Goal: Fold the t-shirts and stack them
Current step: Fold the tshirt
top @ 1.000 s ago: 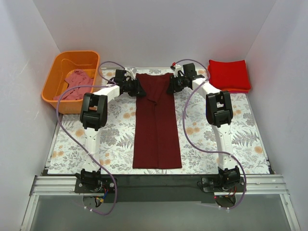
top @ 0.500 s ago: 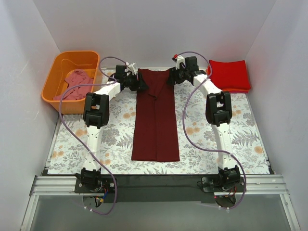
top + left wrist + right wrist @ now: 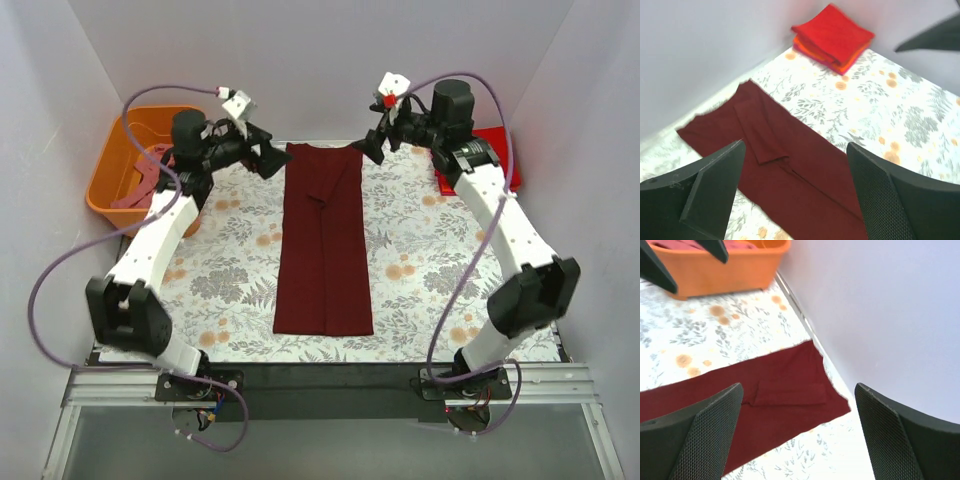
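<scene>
A dark maroon t-shirt (image 3: 323, 240) lies flat on the flowered table as a long narrow strip, sleeves folded in; it also shows in the left wrist view (image 3: 785, 160) and the right wrist view (image 3: 765, 400). My left gripper (image 3: 268, 160) hangs open above and just left of the shirt's far end, with nothing between its fingers (image 3: 796, 147). My right gripper (image 3: 374, 147) is open too, raised off the far right corner and empty (image 3: 799, 387). Folded bright red t-shirts (image 3: 832, 36) form a stack at the back right (image 3: 503, 140), partly behind my right arm.
An orange tub (image 3: 110, 180) stands at the back left, also in the right wrist view (image 3: 725, 270), with a dusty pink t-shirt (image 3: 145, 185) crumpled inside. White walls close in the table on three sides. Both arms bow outward over the table's sides.
Both grippers opened and let go of the maroon t-shirt's far corners, then lifted up and away. The arms swung outward. The shirt stays flat.
</scene>
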Robot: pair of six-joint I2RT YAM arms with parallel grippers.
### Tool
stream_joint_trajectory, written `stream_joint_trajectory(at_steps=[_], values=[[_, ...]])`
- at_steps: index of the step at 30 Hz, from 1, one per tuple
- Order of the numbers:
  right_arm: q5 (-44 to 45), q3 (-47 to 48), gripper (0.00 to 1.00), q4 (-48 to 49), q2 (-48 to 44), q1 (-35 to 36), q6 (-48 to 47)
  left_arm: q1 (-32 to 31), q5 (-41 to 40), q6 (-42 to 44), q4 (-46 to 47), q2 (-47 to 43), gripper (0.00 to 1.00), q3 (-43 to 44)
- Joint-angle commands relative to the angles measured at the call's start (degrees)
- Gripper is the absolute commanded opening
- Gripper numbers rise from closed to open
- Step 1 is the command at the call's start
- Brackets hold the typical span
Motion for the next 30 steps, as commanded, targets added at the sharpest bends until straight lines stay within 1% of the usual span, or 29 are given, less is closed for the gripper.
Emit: stream_joint_trajectory(at_steps=[1, 2, 3, 4, 5, 6, 7, 8, 9, 10, 11, 12, 13, 14, 15, 16, 17, 18, 19, 21, 22, 23, 25, 30], values=[[-4.72, -6.50, 0.98, -6.91, -5.32, 0.74, -11.85, 0.00, 3.92, 14.05, -6.85, -8.16, 0.82, -9.76], [-4.03, -8.16, 0.98, -13.82, -6.64, 2.92, -13.79, 0.00, 5.49, 19.82, -9.24, -10.61, 0.82, -11.87], [-2.80, -9.74, 0.98, -18.24, -9.18, 4.42, -18.86, -0.18, 6.29, 23.18, -13.96, -14.90, 0.82, -16.93], [-1.57, -11.67, 0.98, -21.33, -10.60, 5.92, -20.82, -0.35, 6.56, 25.91, -15.23, -17.64, 0.82, -19.94], [-0.34, -17.52, 0.98, -23.54, -12.18, 9.24, -22.41, -0.35, 6.65, 28.98, -15.94, -20.37, 0.82, -23.19], [0.72, -21.24, 0.98, -25.65, -15.93, 10.84, -24.51, -0.62, 6.30, 30.06, -16.29, -22.74, 0.82, -27.23], [2.55, -25.10, 0.99, -25.58, -18.06, 12.42, -25.93, -0.62, 6.73, 32.77, -18.73, -27.73, 0.81, -33.62], [3.53, -29.75, 0.98, -25.32, -20.17, 15.66, -27.07, -0.79, 7.43, 36.53, -21.19, -29.86, 0.80, -37.25], [4.84, -36.41, 0.98, -24.88, -23.32, 17.78, -27.95, -1.75, 8.40, 44.14, -23.22, -32.58, 0.77, -40.33], [8.16, -39.87, 0.97, -24.18, -24.57, 19.80, -28.57, -2.63, 8.49, 46.48, -25.76, -37.31, 0.76, -43.24], [9.68, -42.60, 0.96, -23.56, -25.54, 24.00, -28.84, -3.77, 8.32, 48.16, -26.14, -40.14, 0.76, -49.09], [12.22, -47.68, 0.92, -22.69, -26.68, 25.69, -29.27, -6.65, 7.80, 50.87, -26.14, -42.61, 0.76, -51.50], [13.63, -49.73, 0.91, -19.98, -27.13, 27.19, -29.54, -8.34, 7.44, 51.86, -25.62, -46.46, 0.75, -53.96], [14.60, -51.40, 0.89, -18.56, -27.40, 29.55, -29.11, -10.18, 6.57, 52.39, -25.09, -47.98, 0.75, -57.38], [15.05, -53.51, 0.84, -17.42, -27.05, 30.44, -28.67, -13.94, 5.60, 52.31, -23.52, -49.21, 0.73, -59.16], [15.14, -53.96, 0.82, -16.45, -26.52, 31.24, -28.14, -15.46, 3.51, 52.13, -22.63, -50.35, 0.72, -60.39], [15.40, -54.40, 0.79, -16.00, -25.91, 32.72, -27.01, -16.95, 2.35, 51.61, -21.58, -50.36, 0.70, -62.58], [15.93, -54.84, 0.74, -15.30, -24.77, 33.35, -26.39, -19.05, 1.56, 50.91, -20.26, -50.10, 0.67, -63.30], [16.19, -55.72, 0.72, -13.99, -24.24, 33.88, -26.03, -19.77, 0.51, 49.25, -17.90, -48.62, 0.63, -63.65], [16.55, -56.51, 0.69, -12.84, -23.45, 35.02, -25.15, -22.05, -0.55, 47.57, -15.78, -46.25, 0.59, -63.75], [16.29, -56.95, 0.65, -12.40, -23.27, 35.28, -24.80, -22.85, -1.08, 47.04, -14.29, -43.28, 0.57, -63.40], [15.85, -57.57, 0.63, -12.13, -23.35, 35.72, -24.71, -23.64, -1.87, 46.60, -13.93, -41.94, 0.53, -63.22], [15.32, -58.54, 0.59, -11.87, -23.62, 36.51, -23.48, -24.96, -2.23, 46.94, -12.96, -38.78, 0.50, -62.78], [14.88, -61.35, 0.57, -10.38, -23.97, 38.27, -20.58, -26.37, -2.84, 48.70, -10.06, -37.36, 0.48, -64.18]])
